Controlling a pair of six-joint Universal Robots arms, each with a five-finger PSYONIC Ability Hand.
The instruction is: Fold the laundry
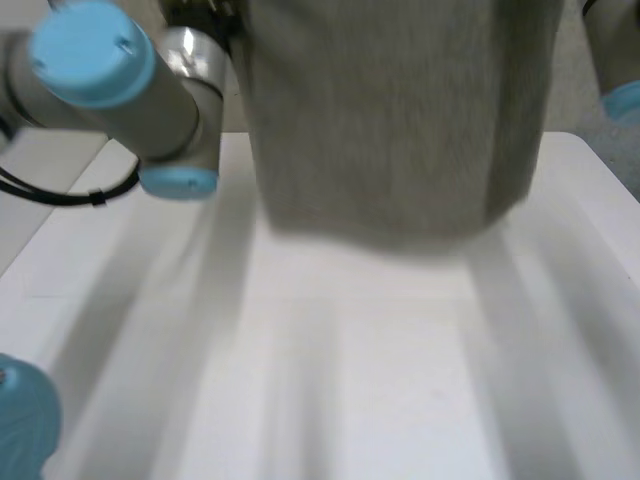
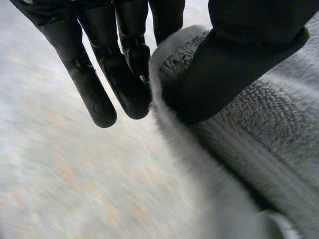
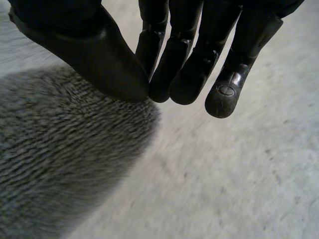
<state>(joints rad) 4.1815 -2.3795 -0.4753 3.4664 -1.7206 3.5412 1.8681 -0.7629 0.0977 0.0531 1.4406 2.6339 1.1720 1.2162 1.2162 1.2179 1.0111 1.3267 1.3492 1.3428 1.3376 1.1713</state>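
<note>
A grey terry towel [image 1: 380, 120] hangs lifted above the white table [image 1: 350, 380], its lower edge clear of the surface. In the left wrist view my left hand [image 2: 124, 84] pinches the towel [image 2: 259, 129] at its upper edge, thumb on one face and straight fingers on the other. In the right wrist view my right hand [image 3: 189, 64] pinches a corner of the towel [image 3: 60, 159] between thumb and fingertips. The towel hangs between my two arms and hides the far part of the table.
My left arm [image 1: 120, 90] reaches in over the table's left side, and my right arm [image 1: 615, 60] stands at the far right. A light-blue cap [image 1: 20, 420] sits near the front left. The table's right edge [image 1: 610, 170] borders grey floor.
</note>
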